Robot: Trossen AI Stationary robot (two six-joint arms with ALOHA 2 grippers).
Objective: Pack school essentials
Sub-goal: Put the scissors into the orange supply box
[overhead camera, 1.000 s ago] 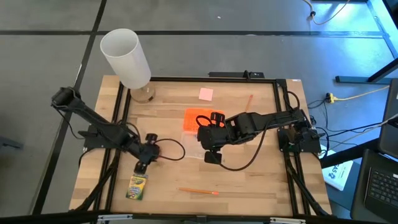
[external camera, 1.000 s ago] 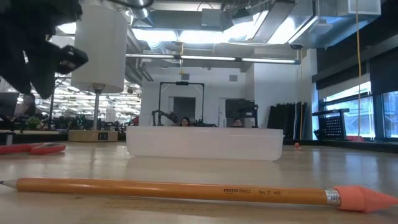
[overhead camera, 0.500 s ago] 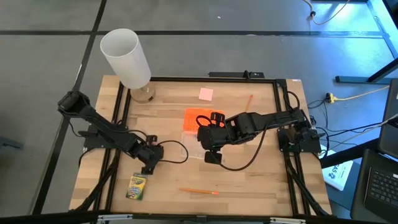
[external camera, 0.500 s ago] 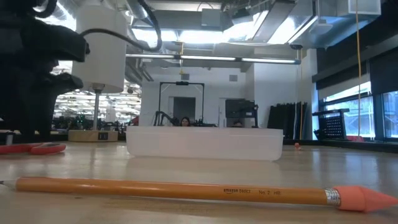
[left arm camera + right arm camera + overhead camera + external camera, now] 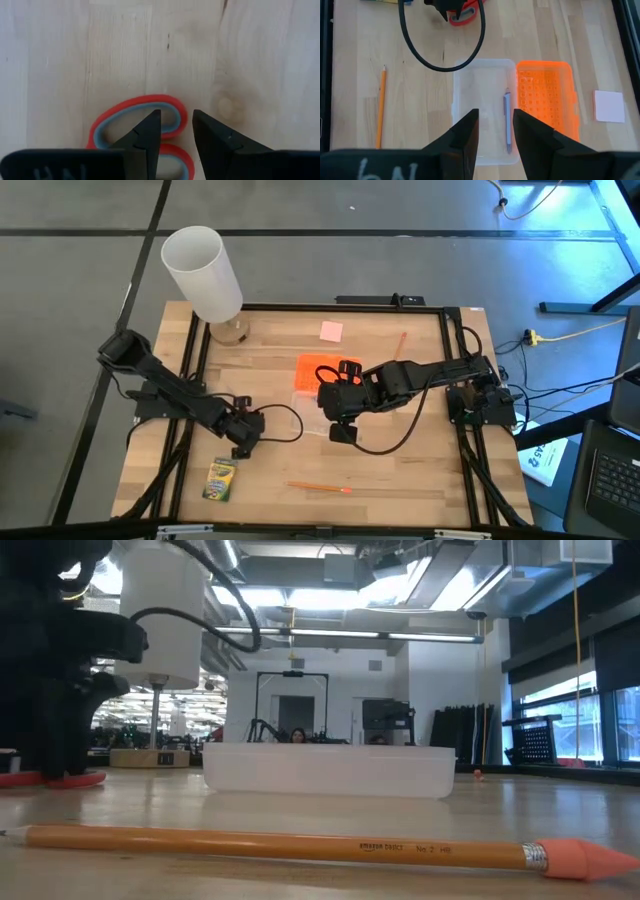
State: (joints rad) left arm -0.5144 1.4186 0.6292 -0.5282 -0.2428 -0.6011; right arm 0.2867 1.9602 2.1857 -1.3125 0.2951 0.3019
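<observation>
Wooden table (image 5: 400, 470) boards are carrying an orange pencil (image 5: 318, 487) at the near edge and a crayon box (image 5: 221, 479) beside it. Farther in, the left claw (image 5: 175, 131) is sitting low over the red scissors (image 5: 135, 117), fingers a little apart around a handle loop. Past that, the right claw (image 5: 495, 131) is hanging with fingers apart above the clear box (image 5: 482, 112) holding a grey pen (image 5: 508, 120), and the pink sticky note pad is lying far back.
</observation>
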